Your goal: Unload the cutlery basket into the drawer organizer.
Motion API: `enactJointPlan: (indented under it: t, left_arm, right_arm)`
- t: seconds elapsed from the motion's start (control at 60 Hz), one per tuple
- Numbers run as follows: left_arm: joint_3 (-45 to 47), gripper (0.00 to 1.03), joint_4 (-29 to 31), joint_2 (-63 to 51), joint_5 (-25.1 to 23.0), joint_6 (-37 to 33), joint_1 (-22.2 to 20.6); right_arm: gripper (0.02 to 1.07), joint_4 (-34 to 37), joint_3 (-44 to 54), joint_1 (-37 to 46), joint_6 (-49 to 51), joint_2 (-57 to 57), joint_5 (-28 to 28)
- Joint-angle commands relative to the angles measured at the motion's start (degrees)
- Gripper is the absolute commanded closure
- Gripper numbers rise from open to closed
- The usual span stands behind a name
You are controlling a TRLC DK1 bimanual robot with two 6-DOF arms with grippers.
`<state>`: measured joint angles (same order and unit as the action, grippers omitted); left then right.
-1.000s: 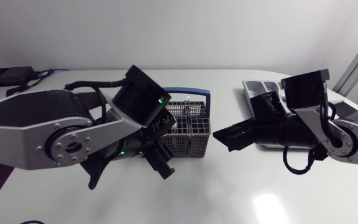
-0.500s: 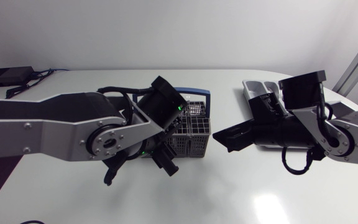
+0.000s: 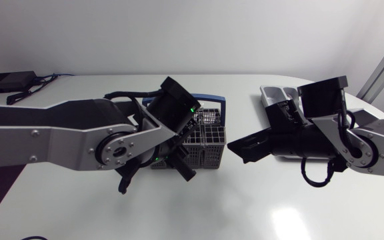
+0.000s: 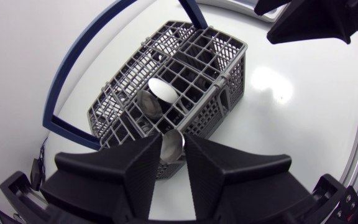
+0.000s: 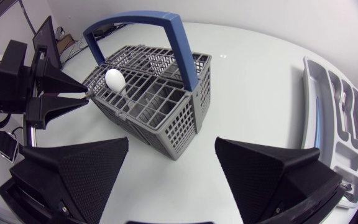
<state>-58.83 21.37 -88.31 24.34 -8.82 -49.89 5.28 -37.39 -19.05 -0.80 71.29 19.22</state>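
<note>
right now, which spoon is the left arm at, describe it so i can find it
Start at the grey cutlery basket with the blue handle, mid-table. The spoon sits at the basket wall nearest the left gripper, its shiny bowl right at that gripper. The other two spoons stand deeper, mid-basket.

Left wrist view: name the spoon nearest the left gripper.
The spoon between the fingers of the left gripper, at the basket's near edge; the other two spoons stand farther ahead, mid-basket.
</note>
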Motion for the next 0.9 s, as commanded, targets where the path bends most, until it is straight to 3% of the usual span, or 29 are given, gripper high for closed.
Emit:
enactJointPlan:
  t: [0.0, 0.417, 0.683, 0.883]
  left_arm:
    - [0.6, 0.79, -0.3, -1.2, 0.4, -0.4, 0.5]
    - [0.6, 0.8, -0.2, -3.3, 0.9, -0.1, 1.7]
    - [1.1, 0.9, -0.1, -2.4, 0.9, -0.1, 1.1]
    - [1.0, 0.92, -0.2, -0.2, 0.9, 0.1, 0.8]
  right_arm:
    - [0.07, -0.8, 1.3, -0.3, 0.1, 0.9, -0.2]
    - [0.07, -0.8, 1.5, -0.2, 0.1, 0.7, -0.2]
    - [0.07, -0.8, 1.7, -0.3, 0.1, 0.7, -0.2]
    - [0.07, -0.8, 2.1, -0.2, 0.1, 0.4, -0.2]
